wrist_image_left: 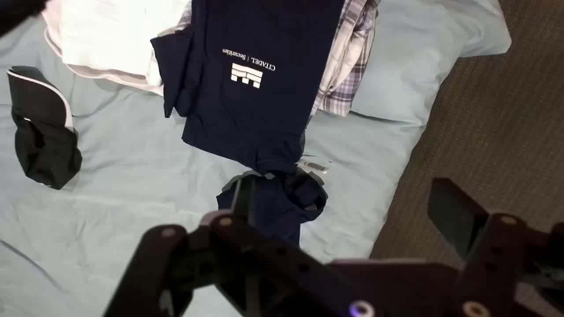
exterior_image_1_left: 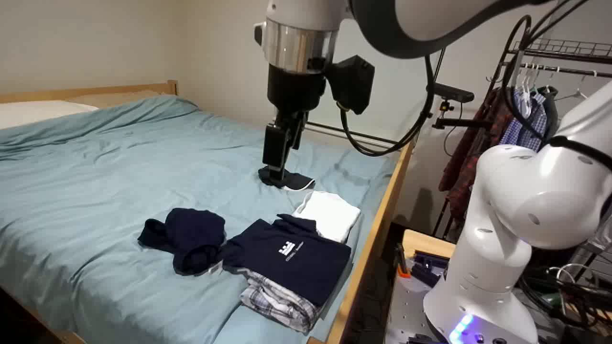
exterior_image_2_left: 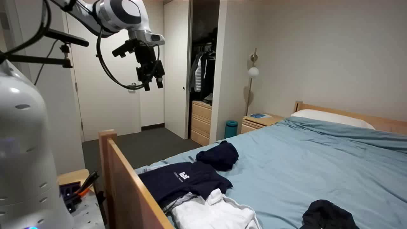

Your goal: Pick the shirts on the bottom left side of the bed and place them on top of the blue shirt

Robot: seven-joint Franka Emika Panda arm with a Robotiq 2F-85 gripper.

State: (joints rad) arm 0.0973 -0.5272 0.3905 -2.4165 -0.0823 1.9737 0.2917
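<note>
the black two-fingered gripper [wrist_image_left: 343, 189] hangs well above the wooden-framed bed [exterior_image_1_left: 119, 191], its jaws spread wide apart in the wrist view and holding nothing. in an exterior view, the folded navy cloth shirt [exterior_image_1_left: 299, 265], printed in white, lies on the near right part of the bed's rumpled pale blue sheet [exterior_image_1_left: 110, 282]. it rests on a folded grey-and-white plaid shirt [exterior_image_1_left: 279, 303] whose edge shows on the near side. touching it on the left is a bunched dark navy cloth garment [exterior_image_1_left: 196, 231], and a folded white cloth shirt [exterior_image_1_left: 330, 215] meets the navy shirt's far edge. farther off, apart from the clothes, lies a black cloth cap [exterior_image_1_left: 297, 181] edged in white. a flat light-brown wooden bed rail [exterior_image_1_left: 377, 224] runs along the right, and beyond it stands the glossy white robot arm [exterior_image_1_left: 483, 258].
</note>
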